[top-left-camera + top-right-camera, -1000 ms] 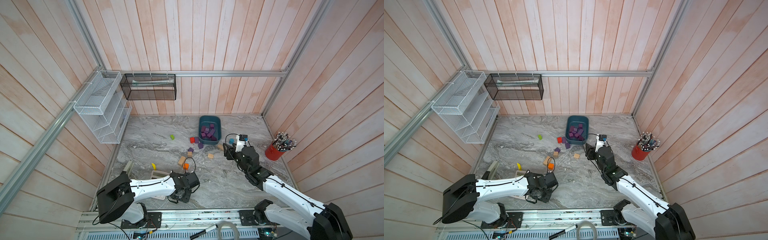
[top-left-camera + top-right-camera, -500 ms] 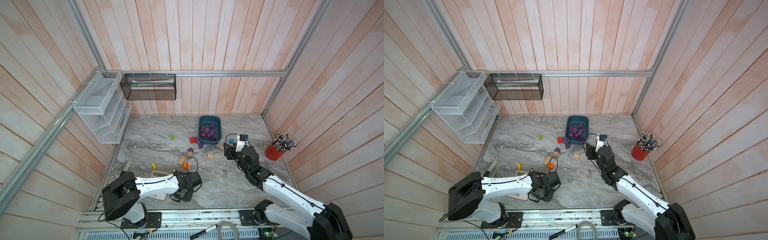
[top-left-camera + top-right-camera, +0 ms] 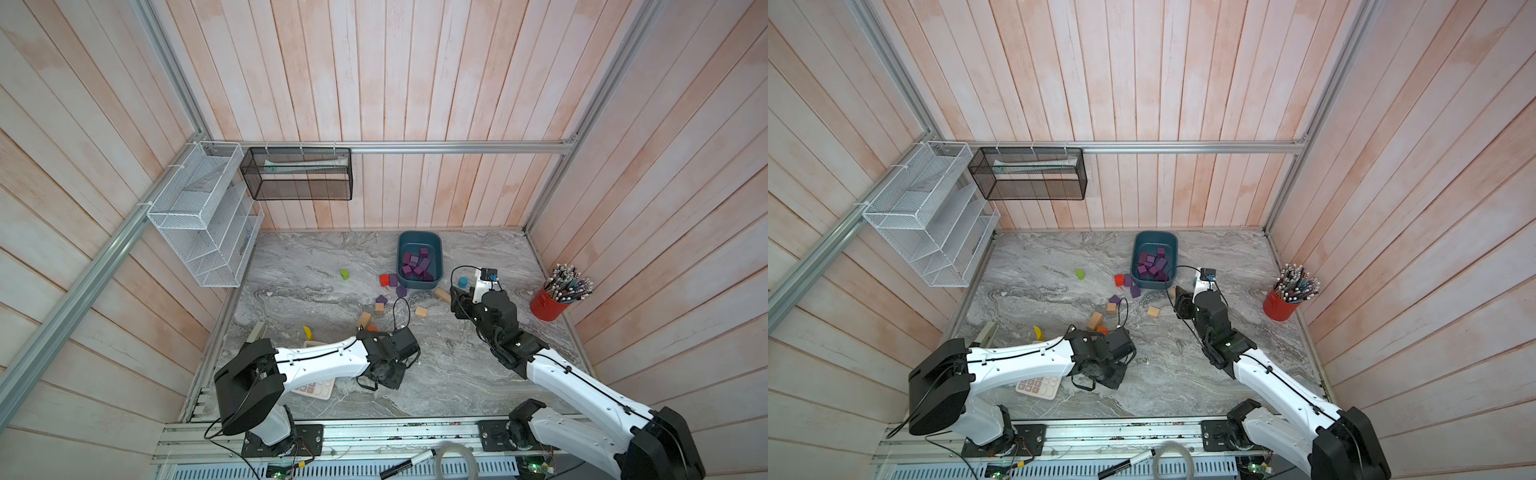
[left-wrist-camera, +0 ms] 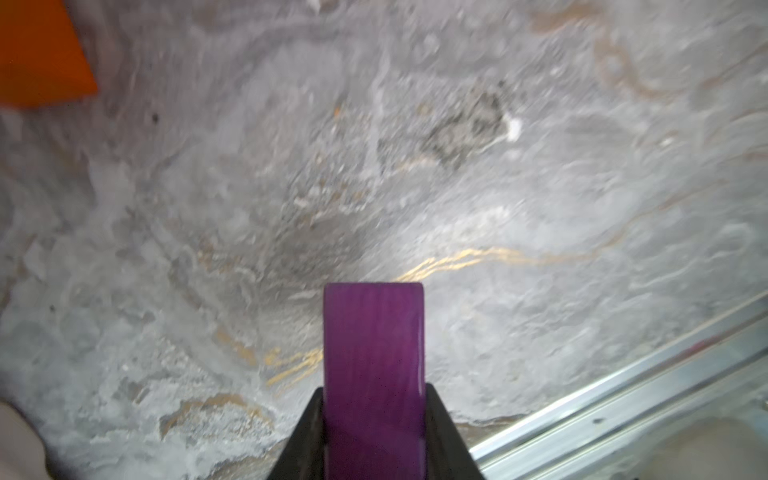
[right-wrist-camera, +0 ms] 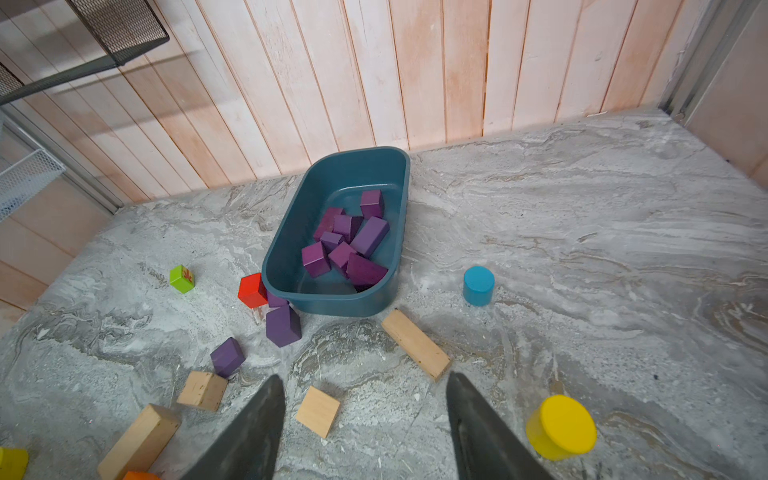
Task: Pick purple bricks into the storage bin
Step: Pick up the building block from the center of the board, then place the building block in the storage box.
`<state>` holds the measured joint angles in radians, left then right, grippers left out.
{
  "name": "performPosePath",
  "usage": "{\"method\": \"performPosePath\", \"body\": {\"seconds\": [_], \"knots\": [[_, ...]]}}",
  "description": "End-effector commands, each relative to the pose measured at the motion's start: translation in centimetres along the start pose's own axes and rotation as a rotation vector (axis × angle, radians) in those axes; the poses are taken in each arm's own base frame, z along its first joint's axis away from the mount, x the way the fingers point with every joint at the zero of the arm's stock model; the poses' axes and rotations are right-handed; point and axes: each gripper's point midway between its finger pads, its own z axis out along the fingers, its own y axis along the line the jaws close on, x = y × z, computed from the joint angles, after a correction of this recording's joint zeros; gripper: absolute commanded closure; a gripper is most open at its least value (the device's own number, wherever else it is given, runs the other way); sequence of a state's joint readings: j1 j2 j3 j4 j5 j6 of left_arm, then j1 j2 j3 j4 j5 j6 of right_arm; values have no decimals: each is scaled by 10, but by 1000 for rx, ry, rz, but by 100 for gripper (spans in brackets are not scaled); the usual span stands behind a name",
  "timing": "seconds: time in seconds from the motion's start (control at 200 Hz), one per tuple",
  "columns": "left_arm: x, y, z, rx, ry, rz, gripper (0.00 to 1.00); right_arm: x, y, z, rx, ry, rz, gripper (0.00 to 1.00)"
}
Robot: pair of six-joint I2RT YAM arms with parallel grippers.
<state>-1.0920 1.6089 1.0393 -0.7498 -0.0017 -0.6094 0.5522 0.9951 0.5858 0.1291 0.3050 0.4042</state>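
The left claw (image 4: 374,419) pinches a matte purple oblong wooden brick (image 4: 374,353) near its end; swinging toward the far dark teal plastic storage bin (image 3: 436,245) could twist it loose. The right claw (image 5: 365,419) hangs half-wide, empty.

**Layout: bin at back centre, blocks spread in front**

Storage bin (image 3: 419,239) sits at the back of the table (image 3: 478,374), near the wall, with a pile of bricks (image 5: 345,245) inside. Two bricks (image 5: 283,326) lie just outside its near-left corner, a third (image 5: 227,356) slightly nearer the robot. A plain bar (image 5: 415,350) lies by its near-right corner, a short cylinder (image 5: 478,286) beyond that on the right. Pen cup (image 3: 547,304) stands at the right edge. Calculator (image 3: 312,388) lies front-left, under the left arm. Two wire racks hang on the back-left walls.
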Motion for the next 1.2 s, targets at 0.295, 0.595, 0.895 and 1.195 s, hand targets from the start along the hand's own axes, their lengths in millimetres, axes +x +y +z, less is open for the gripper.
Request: {"method": "performPosePath", "body": {"seconds": [0.295,0.595,0.895,1.195], "knots": [[-105,-34,-32,77,-169,111,71,-20,-38,-20,142,5,26,36],[-180,-45,-78,85,-320,104,71,-40,-67,-15,171,-42,50,36],[-256,5,-95,48,-420,16,71,-50,-74,-27,164,-108,79,36],[-303,45,-98,11,-493,-25,71,-46,-70,-29,119,-132,68,36]]}}
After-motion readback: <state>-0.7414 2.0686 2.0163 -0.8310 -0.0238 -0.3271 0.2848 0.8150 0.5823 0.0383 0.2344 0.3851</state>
